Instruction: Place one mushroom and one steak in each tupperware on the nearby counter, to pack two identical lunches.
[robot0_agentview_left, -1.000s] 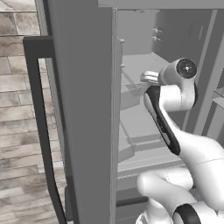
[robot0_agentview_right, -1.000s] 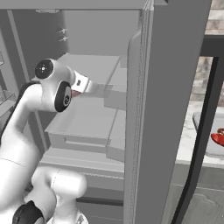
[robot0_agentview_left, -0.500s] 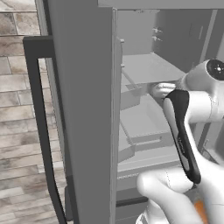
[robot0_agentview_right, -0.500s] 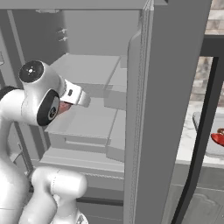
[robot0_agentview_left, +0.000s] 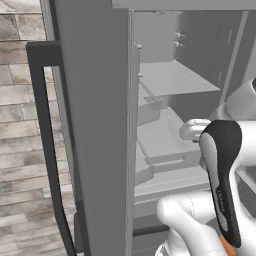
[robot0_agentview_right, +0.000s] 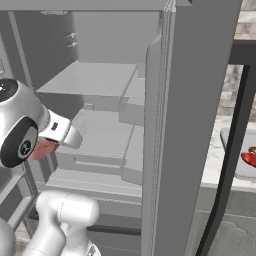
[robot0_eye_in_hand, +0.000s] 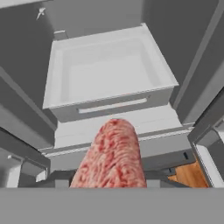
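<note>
We had drawn the arm (robot0_agentview_left: 220, 190) back out of the open fridge (robot0_agentview_right: 100, 100) over the last second, toward the base; the gripper (robot0_agentview_right: 45, 149) came away with its jaws partly closed on the pale pink steak (robot0_eye_in_hand: 114, 155), so we judged the fetch done and the carry to the counter (robot0_agentview_right: 220, 160) next; the fridge drawer (robot0_eye_in_hand: 105, 70) below the hand lay open and bare; at the counter's near edge a light-grey tupperware (robot0_agentview_right: 235, 150) already held a red piece (robot0_agentview_right: 250, 159), probably the other steak.
</note>
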